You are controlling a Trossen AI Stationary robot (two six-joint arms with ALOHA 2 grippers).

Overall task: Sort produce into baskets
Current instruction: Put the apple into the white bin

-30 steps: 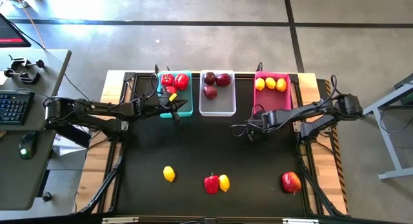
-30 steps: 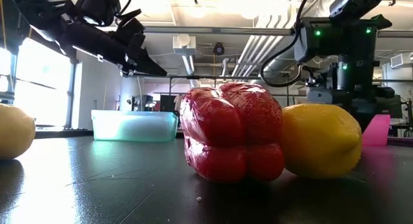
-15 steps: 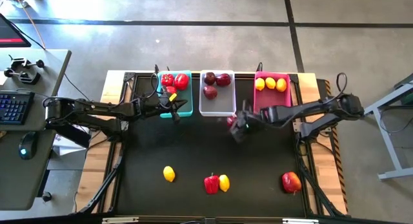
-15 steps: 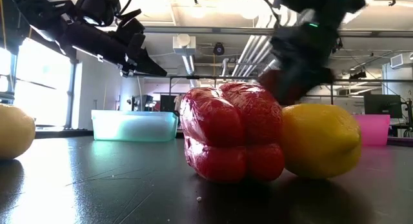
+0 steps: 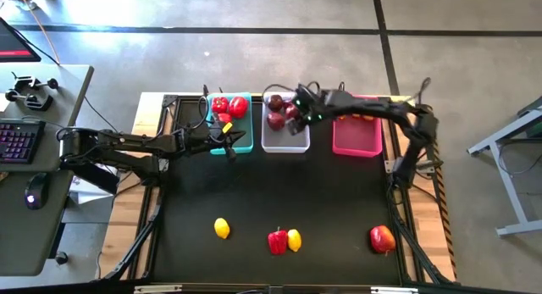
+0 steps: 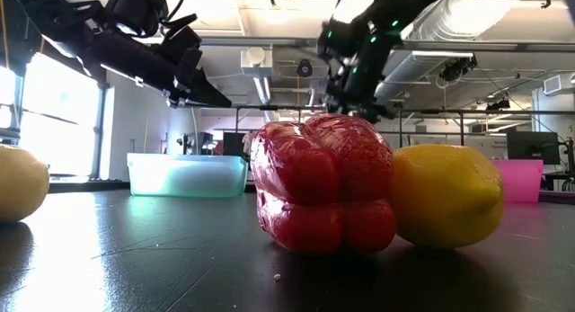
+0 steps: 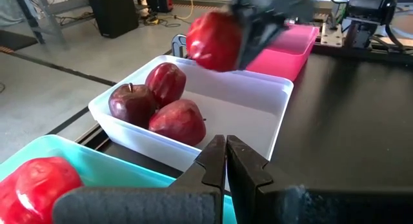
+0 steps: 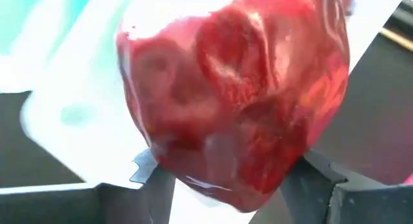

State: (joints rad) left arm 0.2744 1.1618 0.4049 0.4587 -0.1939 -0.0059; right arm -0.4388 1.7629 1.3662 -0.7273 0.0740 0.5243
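My right gripper (image 7: 253, 27) hangs above the white basket (image 7: 271, 111), shut on a maroon round fruit (image 7: 213, 42). Three more maroon fruits (image 7: 169, 101) lie in that basket. My left gripper (image 7: 226, 161) is shut and holds nothing; it waits by the near right corner of the teal basket (image 5: 229, 124), which holds red peppers (image 5: 229, 107). The pink basket (image 5: 356, 135) stands to the right, its far part under my right arm. On the near table lie a lemon (image 5: 222, 228), a red pepper (image 5: 277, 241) touching a second lemon (image 5: 294, 239), and a red fruit (image 5: 382, 239). My right gripper pinches the maroon fruit between its two fingers, one finger (image 8: 155, 182) on each opposite side (image 8: 177, 166) of it. The fingers slant down from above, from the table's right. The fruit is lifted clear, above the white basket.
The three baskets stand in a row at the table's far edge. The dark middle of the table (image 5: 271, 184) is bare. In the low view the pepper (image 6: 323, 182) and a lemon (image 6: 445, 195) fill the foreground. A desk with a keyboard (image 5: 19, 141) stands to the left.
My right gripper has swung from near the pink basket's near left corner toward the table's left and far edge, rising and turning. It carried the maroon fruit to above the white basket.
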